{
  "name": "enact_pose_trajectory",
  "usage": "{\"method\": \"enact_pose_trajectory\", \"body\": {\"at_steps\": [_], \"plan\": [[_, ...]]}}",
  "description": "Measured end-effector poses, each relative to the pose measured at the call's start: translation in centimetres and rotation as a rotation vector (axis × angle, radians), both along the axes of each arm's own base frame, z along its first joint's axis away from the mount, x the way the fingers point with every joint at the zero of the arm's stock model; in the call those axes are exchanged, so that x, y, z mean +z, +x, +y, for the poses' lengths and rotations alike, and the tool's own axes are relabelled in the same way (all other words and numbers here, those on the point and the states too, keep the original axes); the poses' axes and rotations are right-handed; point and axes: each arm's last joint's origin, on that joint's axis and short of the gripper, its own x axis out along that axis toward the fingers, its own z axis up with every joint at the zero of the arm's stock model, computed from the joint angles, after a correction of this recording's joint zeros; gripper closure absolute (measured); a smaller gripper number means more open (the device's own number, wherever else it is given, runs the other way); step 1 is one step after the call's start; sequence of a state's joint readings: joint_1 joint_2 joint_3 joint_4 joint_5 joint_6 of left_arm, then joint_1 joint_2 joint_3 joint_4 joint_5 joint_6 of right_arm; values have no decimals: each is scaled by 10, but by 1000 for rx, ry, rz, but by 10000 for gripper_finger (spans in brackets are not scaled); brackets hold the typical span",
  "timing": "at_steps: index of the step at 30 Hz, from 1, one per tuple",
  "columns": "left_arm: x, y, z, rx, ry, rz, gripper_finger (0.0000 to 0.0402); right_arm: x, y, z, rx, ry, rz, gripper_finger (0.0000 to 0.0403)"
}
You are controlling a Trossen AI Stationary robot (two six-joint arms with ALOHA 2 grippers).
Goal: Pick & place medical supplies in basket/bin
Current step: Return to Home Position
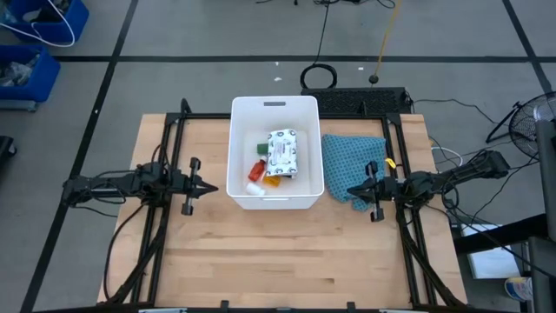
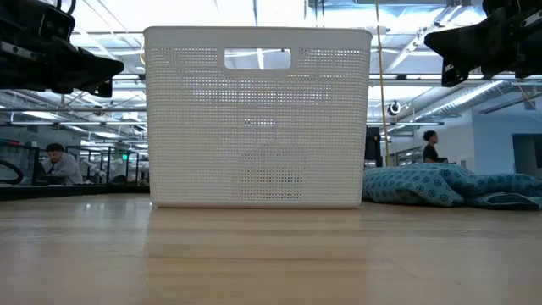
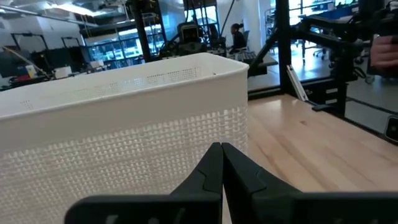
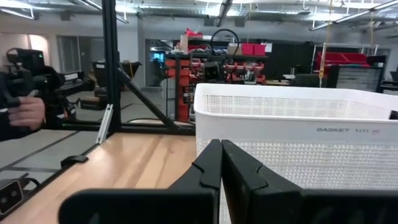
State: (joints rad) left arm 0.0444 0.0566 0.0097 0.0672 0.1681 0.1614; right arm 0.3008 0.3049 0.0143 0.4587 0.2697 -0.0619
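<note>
The white basket stands at the table's middle far part, its handle slot toward the far edge. Inside lie a flat white printed packet, a green oblong, a red bottle with a white cap, a small white cylinder and an orange vial. My left gripper hovers shut, left of the basket. My right gripper hovers shut, right of the basket, above the teal-blue cloth. The black oblong is not visible.
A teal-blue cloth lies crumpled on the table right of the basket, under my right gripper. A black metal frame borders the table's left, right and far sides. The near half of the wooden table is bare wood.
</note>
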Motion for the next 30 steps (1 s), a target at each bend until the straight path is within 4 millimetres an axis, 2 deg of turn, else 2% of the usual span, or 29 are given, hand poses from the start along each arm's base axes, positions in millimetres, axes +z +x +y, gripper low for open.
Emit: {"method": "enact_pose_trajectory", "body": {"at_steps": [7, 15, 24, 30], "plan": [[-2, 0, 0, 5, -8, 23, 399, -1, 0, 0, -5, 14, 12, 403], [-8, 3, 3, 95, -20, 92, 381, -1, 0, -1, -12, 71, 16, 403], [-11, 5, 3, 99, 10, 125, 399, -2, 0, -1, -19, 12, 26, 403], [-10, 5, 3, 99, 11, 119, 376, -2, 0, -1, -18, 13, 21, 403]]}}
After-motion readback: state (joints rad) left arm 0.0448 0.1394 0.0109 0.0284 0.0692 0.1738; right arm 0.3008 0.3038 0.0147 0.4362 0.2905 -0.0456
